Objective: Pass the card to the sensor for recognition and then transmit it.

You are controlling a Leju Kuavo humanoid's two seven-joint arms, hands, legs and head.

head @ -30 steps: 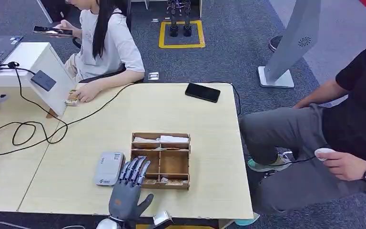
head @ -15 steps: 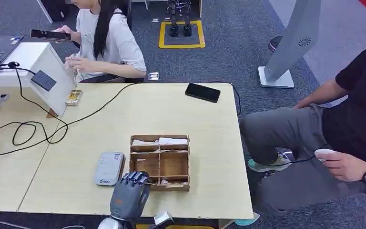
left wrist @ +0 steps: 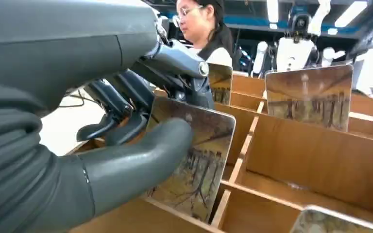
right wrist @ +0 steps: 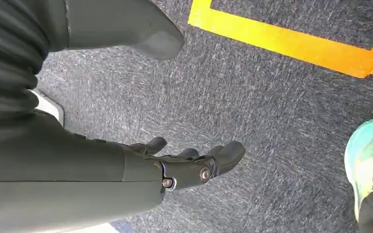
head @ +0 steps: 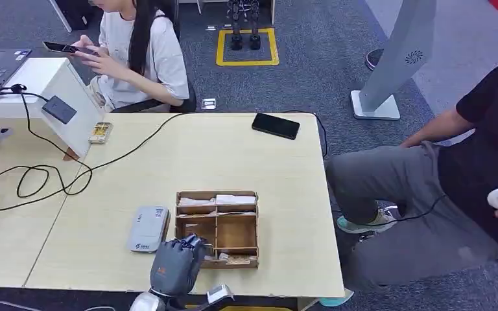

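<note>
left hand [head: 176, 262] pinching card [left wrist: 194, 162], thumb against fingers, in wooden divider box [head: 249, 225] | right hand [right wrist: 175, 165] hanging, fingers apart, holding nothing

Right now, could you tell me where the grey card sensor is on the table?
In the head view the grey card sensor lies flat near the table's front edge, just left of the wooden divided box, with the left hand close by at the box's near-left corner.

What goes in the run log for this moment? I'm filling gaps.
stage: card pickup | left hand: pinching card in wooden tray | right hand: hanging, holds nothing | sensor: not reached
</note>
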